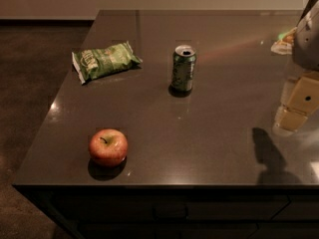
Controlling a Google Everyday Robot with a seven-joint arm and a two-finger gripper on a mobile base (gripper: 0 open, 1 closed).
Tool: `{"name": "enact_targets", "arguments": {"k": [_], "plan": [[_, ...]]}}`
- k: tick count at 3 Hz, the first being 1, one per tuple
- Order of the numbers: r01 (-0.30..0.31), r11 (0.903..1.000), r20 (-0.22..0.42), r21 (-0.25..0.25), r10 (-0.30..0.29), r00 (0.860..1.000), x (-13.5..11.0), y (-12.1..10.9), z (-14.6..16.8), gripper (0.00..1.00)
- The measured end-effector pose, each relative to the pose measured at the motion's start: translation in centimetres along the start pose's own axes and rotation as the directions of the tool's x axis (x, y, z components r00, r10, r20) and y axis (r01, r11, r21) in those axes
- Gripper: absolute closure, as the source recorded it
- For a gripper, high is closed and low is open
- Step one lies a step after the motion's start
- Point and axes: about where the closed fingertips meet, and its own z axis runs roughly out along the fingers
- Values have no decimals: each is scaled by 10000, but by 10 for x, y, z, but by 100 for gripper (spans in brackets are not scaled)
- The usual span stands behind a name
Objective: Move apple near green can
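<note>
The gripper [298,106] hangs above the right side of the dark table [224,148], partly cut off by the picture's edge. It is spread open. The apple [108,147] sits far to the gripper's left as the camera sees it, nearer the table's front edge, stem up. The green can [183,68] stands upright, also left of the gripper but farther back, well apart from the apple. Farther left still, beyond the can, lies a green chip bag [103,60].
</note>
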Motion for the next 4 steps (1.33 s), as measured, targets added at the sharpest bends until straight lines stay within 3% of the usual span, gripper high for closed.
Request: {"name": "enact_targets", "arguments": {"k": [1,2,3,4], "plan": [[0,10000,1,2,0,10000,0,0,0,0],[151,9995,477,-295,-137,9988,-19,2,1,0],[489,9959,1348,-764,-383,9901,-56,10,9,0],[917,9893,2231,-1133,-646,9727,-99,24,18,0]]}}
